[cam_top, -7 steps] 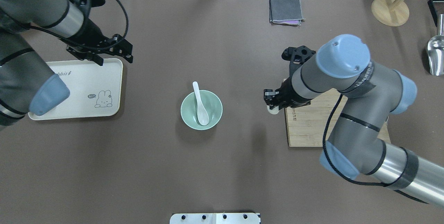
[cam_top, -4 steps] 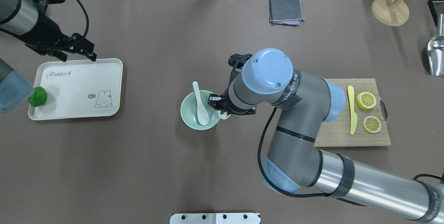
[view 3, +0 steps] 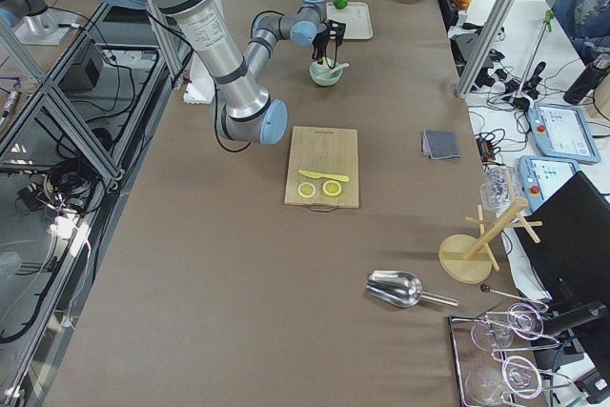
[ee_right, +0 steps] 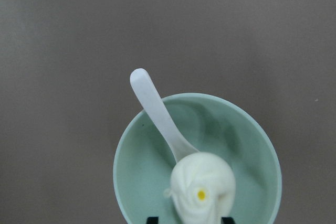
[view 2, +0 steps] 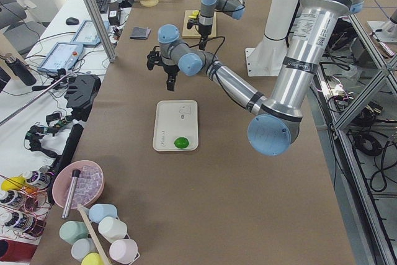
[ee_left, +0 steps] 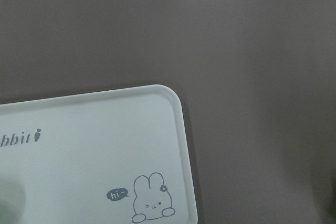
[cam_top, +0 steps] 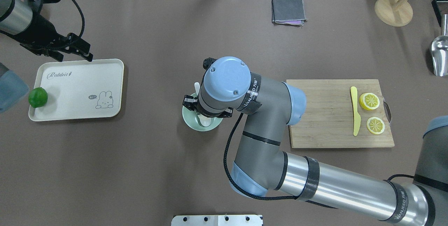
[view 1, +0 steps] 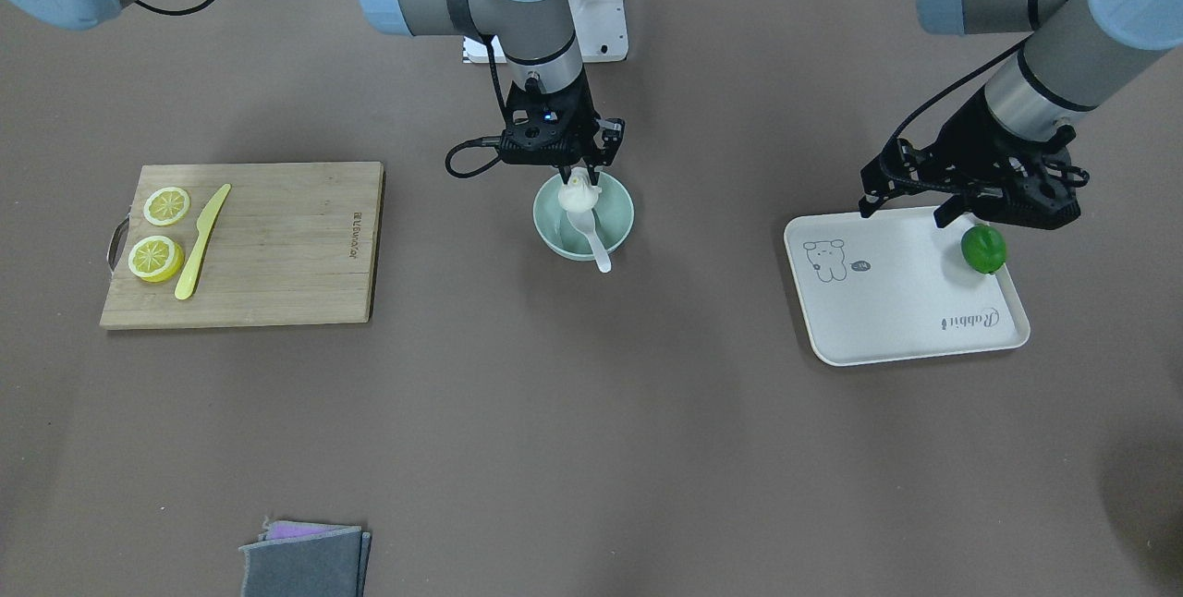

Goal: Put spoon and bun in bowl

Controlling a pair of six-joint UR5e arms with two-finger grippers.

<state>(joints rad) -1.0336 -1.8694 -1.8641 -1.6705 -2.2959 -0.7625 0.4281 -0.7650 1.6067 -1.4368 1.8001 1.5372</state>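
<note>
The pale mint-green bowl [view 1: 617, 225] stands mid-table, also showing in the right wrist view [ee_right: 252, 124] and partly under my right wrist in the overhead view [cam_top: 190, 121]. The white spoon [ee_right: 157, 114] lies in it, scoop inside, handle [view 1: 601, 257] over the rim. My right gripper [view 1: 579, 179] is opening to release the white pleated bun [view 1: 579, 197] just above the bowl, over the spoon's scoop [ee_right: 203, 187]. My left gripper [cam_top: 74, 57] is open and empty, above the far edge of the cream tray [cam_top: 87, 79].
A green lime [cam_top: 37, 97] lies on the tray's left end. A wooden cutting board [cam_top: 325, 114] with a yellow knife [cam_top: 355, 110] and two lemon slices is on the right. A grey cloth [cam_top: 288, 11], wooden stand [cam_top: 393, 9] and metal scoop [cam_top: 440, 56] are at the far side.
My right arm has carried the bun left from the cutting board's edge to over the bowl. My left arm has drawn back to the left, uncovering the lime.
</note>
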